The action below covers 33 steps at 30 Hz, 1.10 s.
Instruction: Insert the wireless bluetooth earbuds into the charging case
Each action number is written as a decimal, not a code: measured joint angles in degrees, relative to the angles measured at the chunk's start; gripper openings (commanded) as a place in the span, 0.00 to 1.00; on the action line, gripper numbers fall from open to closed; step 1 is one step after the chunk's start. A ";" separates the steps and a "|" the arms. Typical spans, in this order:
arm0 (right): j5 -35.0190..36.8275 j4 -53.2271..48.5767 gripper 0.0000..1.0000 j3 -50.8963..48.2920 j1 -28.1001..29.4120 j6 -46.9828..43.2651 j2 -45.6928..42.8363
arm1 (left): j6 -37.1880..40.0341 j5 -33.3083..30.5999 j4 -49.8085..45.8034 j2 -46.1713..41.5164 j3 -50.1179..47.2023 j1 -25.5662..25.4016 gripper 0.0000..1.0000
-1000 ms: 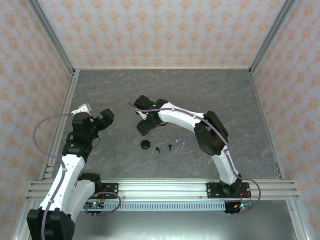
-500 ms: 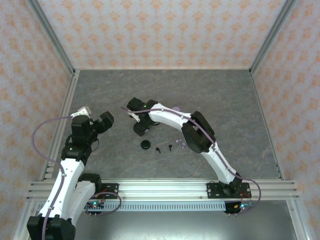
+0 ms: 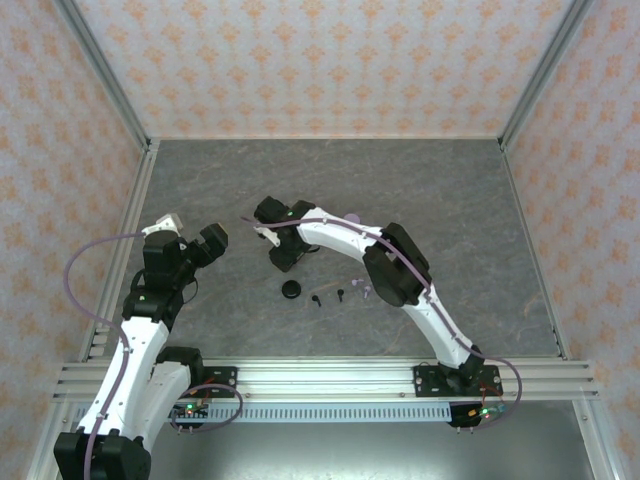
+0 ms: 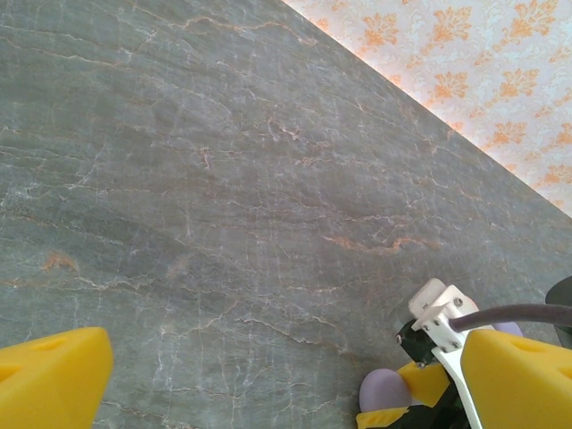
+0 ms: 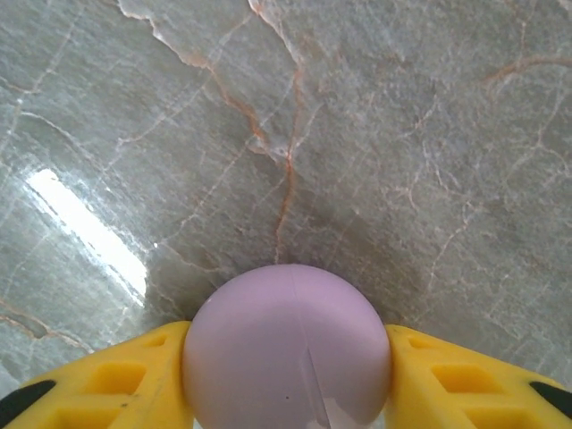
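The right end effector (image 5: 286,353) has its 2 yellow fingers (image 5: 116,375) closed partway against both sides of a round lilac charging case (image 5: 288,331), with the grey marble desk (image 3: 450,200) beneath. The left end effector (image 4: 286,380) hangs spread wide, holding nothing. Nearer the front lie a black round case (image 3: 291,289), 2 black earbuds (image 3: 316,299) and what look like 2 lilac earbuds (image 3: 364,291), apart from both end effectors.

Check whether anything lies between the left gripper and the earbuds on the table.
Yes. A black round case lies on the table between the open left gripper and the earbuds, close beside the nearest black one. The rest of that path is bare table.
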 measured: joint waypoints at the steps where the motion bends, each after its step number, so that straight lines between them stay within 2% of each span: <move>1: 0.28 0.31 0.47 -0.83 0.00 -0.02 -0.52 | 0.00 0.17 0.02 0.00 0.00 0.00 1.00; 6: 2.14 2.34 0.45 -7.52 0.00 -0.07 -5.38 | 0.66 3.30 0.52 1.22 0.02 0.00 0.98; 9: 2.16 5.51 0.45 -13.55 -0.28 -0.22 -11.67 | 1.09 6.80 0.79 2.78 0.35 0.00 0.94; 13: 1.62 11.63 0.45 -22.77 -1.29 -0.50 -24.37 | 1.53 12.96 1.84 4.33 2.05 0.00 0.91; 19: 1.22 22.95 0.45 -35.50 -2.38 -3.98 -44.50 | 0.83 25.70 7.85 6.73 5.66 -0.79 0.91; 25: 1.22 31.41 0.45 -44.81 -2.27 -10.56 -56.11 | 0.94 34.45 10.43 11.26 13.09 -8.04 0.91; 33: 1.25 38.16 0.45 -51.78 -2.27 -20.06 -63.80 | 1.05 39.28 13.94 18.45 19.23 -17.35 0.89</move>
